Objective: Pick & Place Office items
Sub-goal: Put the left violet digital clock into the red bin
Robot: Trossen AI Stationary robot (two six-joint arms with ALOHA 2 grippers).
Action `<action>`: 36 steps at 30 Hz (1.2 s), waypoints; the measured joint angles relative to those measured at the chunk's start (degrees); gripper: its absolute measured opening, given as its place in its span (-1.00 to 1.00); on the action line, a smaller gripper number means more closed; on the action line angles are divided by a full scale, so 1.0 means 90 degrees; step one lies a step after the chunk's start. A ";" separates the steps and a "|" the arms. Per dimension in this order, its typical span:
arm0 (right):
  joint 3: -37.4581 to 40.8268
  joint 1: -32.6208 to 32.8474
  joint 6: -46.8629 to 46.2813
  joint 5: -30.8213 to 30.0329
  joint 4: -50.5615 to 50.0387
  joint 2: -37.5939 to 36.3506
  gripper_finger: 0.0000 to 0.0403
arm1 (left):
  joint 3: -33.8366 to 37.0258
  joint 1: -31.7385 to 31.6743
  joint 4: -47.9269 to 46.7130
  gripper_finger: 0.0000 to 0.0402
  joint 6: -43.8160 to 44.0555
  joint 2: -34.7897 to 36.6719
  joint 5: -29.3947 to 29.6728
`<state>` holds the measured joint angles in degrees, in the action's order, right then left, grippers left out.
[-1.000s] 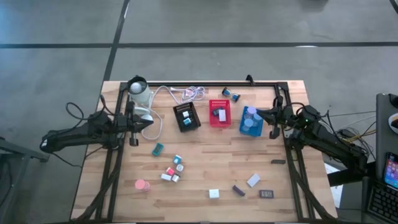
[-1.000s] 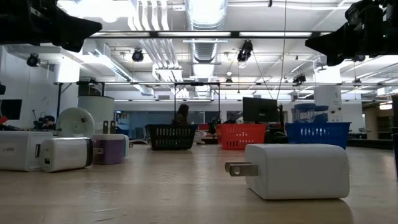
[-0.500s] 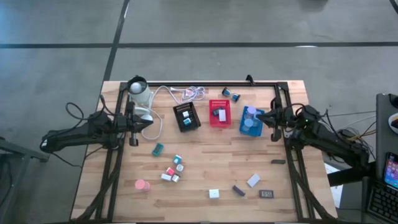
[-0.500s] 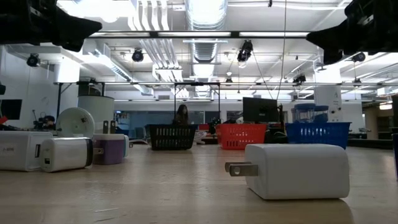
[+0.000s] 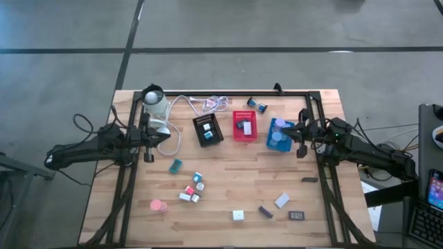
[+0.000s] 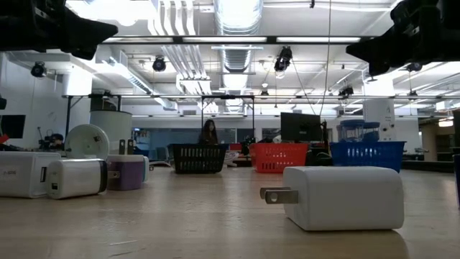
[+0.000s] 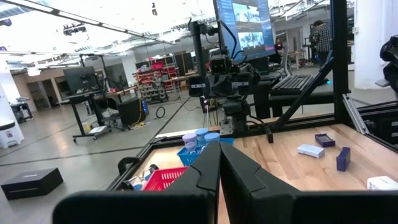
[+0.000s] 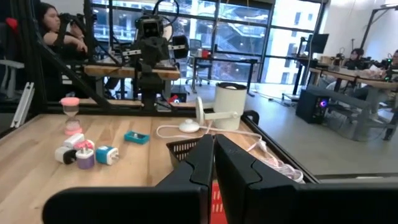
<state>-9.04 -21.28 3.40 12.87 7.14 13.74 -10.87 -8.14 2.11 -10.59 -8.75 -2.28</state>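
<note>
Left gripper (image 5: 148, 140): jaws together, empty, hovers left of black tray (image 5: 208, 129).
Right gripper (image 5: 299, 138): jaws together, empty, just right of blue tray (image 5: 271, 142).
Items: most loose on surface (image 5: 228, 187) below the trays, e.g. teal block (image 5: 176, 165), pink sand timer, white block (image 5: 238, 215); some already in trays.
Handling (est.): small, light, stiff plastic; sand timers may roll off, blocks could skid.
Grip: across flat sides of blocks; sand timers across the width, from above.

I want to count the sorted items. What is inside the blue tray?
In the blue tray stand three sand timers, one with a lilac cap and two with blue caps. The right gripper, shut, hangs over its right edge, so whatever sits under it is hidden.
</note>
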 joint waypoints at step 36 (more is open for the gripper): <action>-0.3031 0.0002 -0.0188 -0.2281 -0.2417 0.3064 -0.94 | -0.0001 0.0000 0.0053 -0.94 0.0090 -0.0002 0.0000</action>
<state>-36.32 -21.26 1.71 -7.66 -14.61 41.32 -10.88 -8.14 2.59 -9.78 -8.78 -2.28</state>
